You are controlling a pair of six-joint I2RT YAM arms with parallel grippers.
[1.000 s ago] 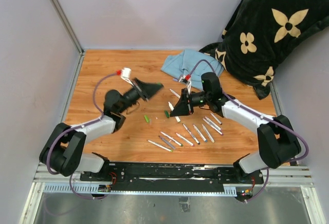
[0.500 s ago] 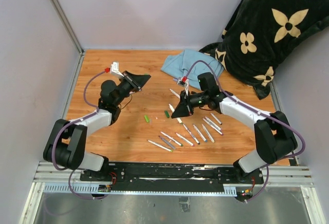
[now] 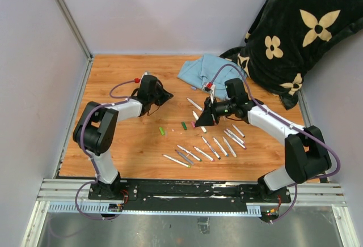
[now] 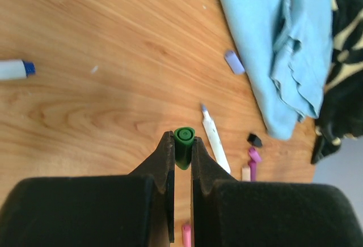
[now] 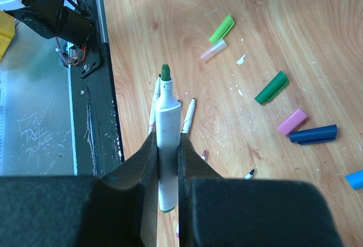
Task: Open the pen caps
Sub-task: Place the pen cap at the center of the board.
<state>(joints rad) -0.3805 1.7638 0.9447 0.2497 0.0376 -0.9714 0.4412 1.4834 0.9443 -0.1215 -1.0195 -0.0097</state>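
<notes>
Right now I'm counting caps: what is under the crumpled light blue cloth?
Its folds hide whatever lies beneath the light blue cloth. A lilac plastic cap lies beside its edge, a black cap near its corner.

A green cap (image 4: 184, 136) sat pinched in the left claw (image 4: 182, 148); a lime cap (image 5: 222, 29), dark green cap (image 5: 271, 87), pink cap (image 5: 292, 122) and navy cap (image 5: 313, 134) lay loose on the table (image 5: 340, 32).

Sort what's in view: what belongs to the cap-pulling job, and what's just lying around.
Belongs to the job:
green cap in the left fingers
uncapped green marker in the right fingers
loose caps: light green cap, dark green cap, pink cap, dark blue cap
markers lying in a row

Just lying about:
blue cloth
black flowered blanket
</notes>
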